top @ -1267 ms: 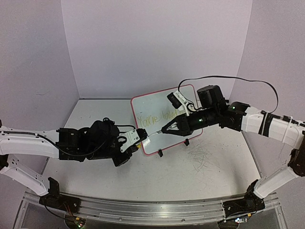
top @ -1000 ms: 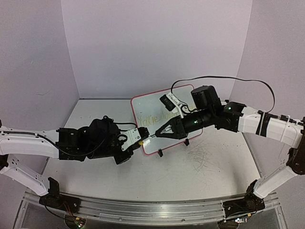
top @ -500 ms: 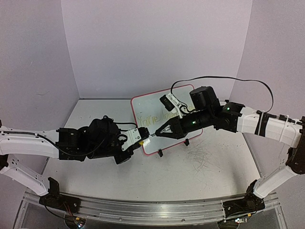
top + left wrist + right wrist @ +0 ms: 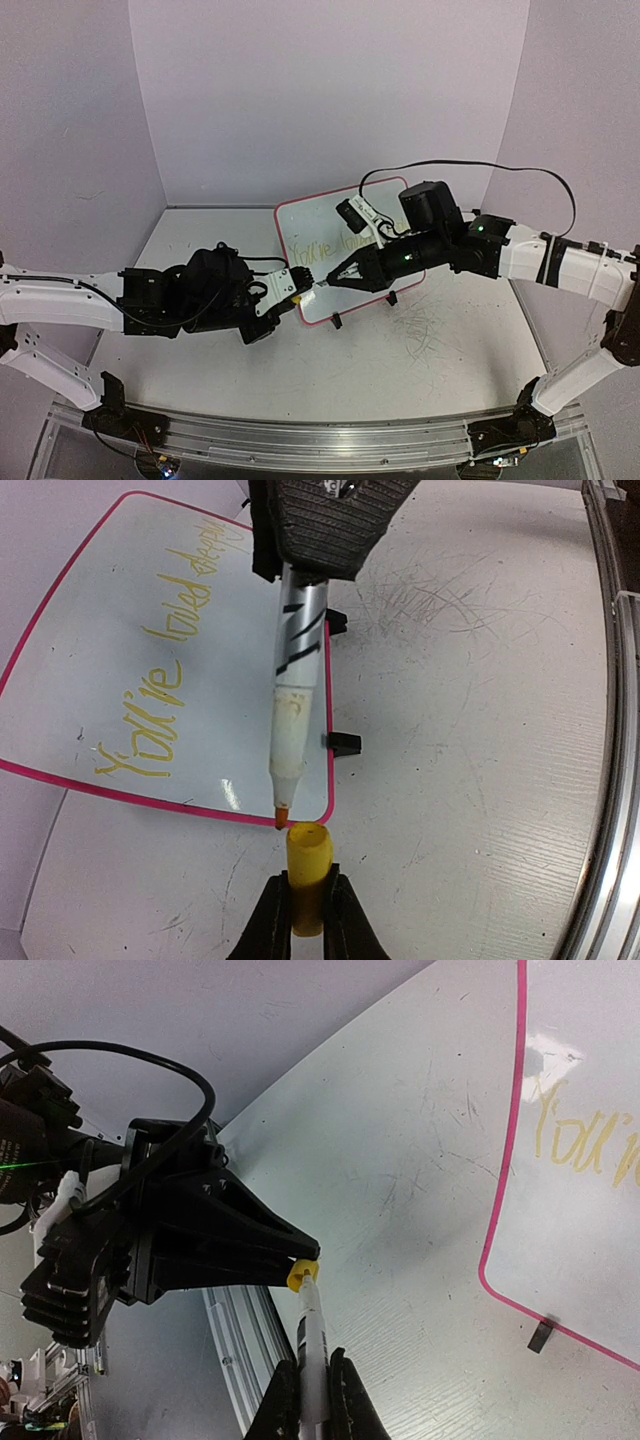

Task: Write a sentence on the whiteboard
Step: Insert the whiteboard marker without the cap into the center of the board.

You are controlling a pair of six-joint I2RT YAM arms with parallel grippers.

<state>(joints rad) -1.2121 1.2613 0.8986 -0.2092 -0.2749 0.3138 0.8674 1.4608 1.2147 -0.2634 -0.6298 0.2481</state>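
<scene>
The sentence (image 4: 165, 670) sits in yellow on the whiteboard (image 4: 305, 225), propped mid-table (image 4: 200, 235). Writing looks done, so it's capping time. Right gripper (image 4: 313, 1390) clamps the marker (image 4: 295, 700), its tip at 12 o'clock of the yellow cap (image 4: 305, 875) pinched by the left gripper (image 4: 305, 925). Next up: a straight, aligned push.

— What is the right gripper (image 4: 312, 1368) doing?
— It is pinching a white marker (image 4: 310, 1328) by the barrel, and the marker is pointing away from the camera.
— And its tip?
— It is meeting a yellow cap (image 4: 302, 1276), which the left gripper (image 4: 296, 1256) is clamping between black fingers. How far in it is sitting, I cannot tell.
— The whiteboard (image 4: 585, 1240)?
— It is showing at the right over the scratched table (image 4: 400, 1160), pink-rimmed, with the yellow sentence (image 4: 585, 1140) running out of frame.
</scene>
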